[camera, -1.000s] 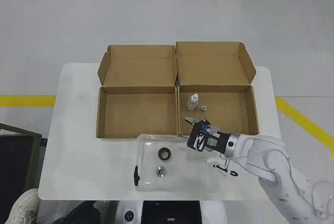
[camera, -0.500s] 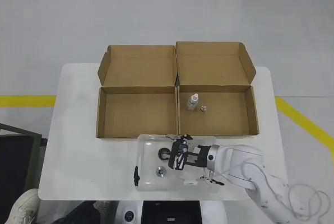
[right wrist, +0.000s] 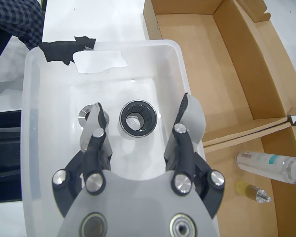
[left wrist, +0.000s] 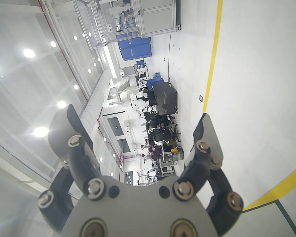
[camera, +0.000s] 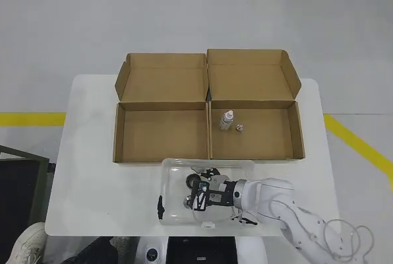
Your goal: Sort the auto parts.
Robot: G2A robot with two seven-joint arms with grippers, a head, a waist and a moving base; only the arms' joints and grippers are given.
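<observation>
The right end effector [right wrist: 141,100] is found released, its fingers spread wide with nothing gripped, and is held above a clear plastic bin [right wrist: 180,60]. A black ring bearing [right wrist: 125,122] is seen lying flat on the bin floor, in line with the gap between the fingers and well below their tips; there is no contact with it. A small round metal part [right wrist: 83,114] is noted just beside the bearing and apart from it, partly hidden behind one finger. A strip of black tape [right wrist: 61,50] is stuck over the bin's far rim, with a white patch [right wrist: 101,62] just beside it on the wall. The bin is placed on the white tabletop [right wrist: 96,8], at the edge nearest the robot. Just beyond it two open cardboard boxes are set side by side, touching, with lids folded back: the left box [camera: 160,135] and the right box [camera: 269,135]. In the right box a clear bottle [right wrist: 266,165] stands upright, with a small yellow-and-metal part [right wrist: 252,191] near it but apart. The left end effector [left wrist: 137,111] is likewise released, fingers well apart, and is pointed out across the room.
</observation>
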